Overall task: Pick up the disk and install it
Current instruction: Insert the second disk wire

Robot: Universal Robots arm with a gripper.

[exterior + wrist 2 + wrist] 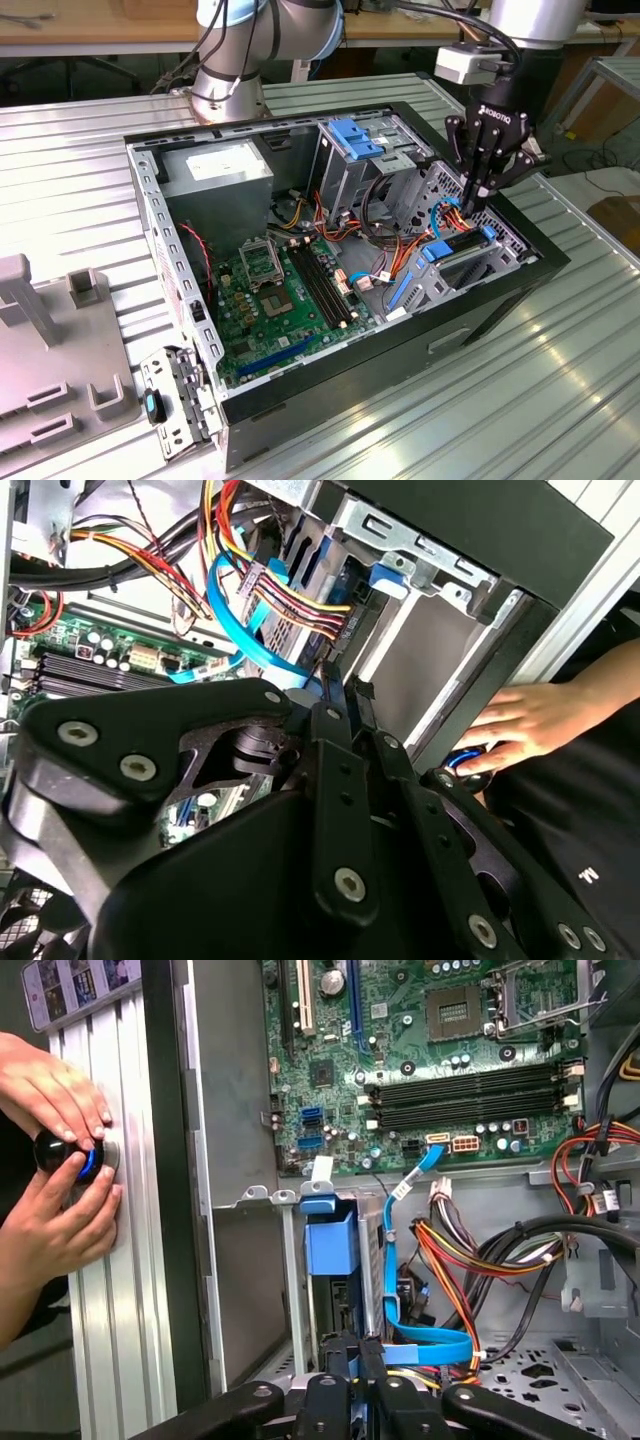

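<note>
Exterior view, right of frame: black multi-finger end effector [478,205] has fingers pinched together, most likely gripping a cable, tips down just above the grey metal disk in its light-blue plastic rail bracket [462,250], seated in the open black computer case [400,345] on the ribbed metal table [560,400].

Disk [462,252] sits inside the open computer case, in the drive bay at the exterior view's right, lying roughly flat and tilted along the bay's slope. Dark body, light-blue plastic rail bracket at its near end and along the edge. In the first wrist view the disk [331,1260] shows end-on as a light-blue block in the metal bay slot, seated between the bay walls. Label not readable from here.
</note>
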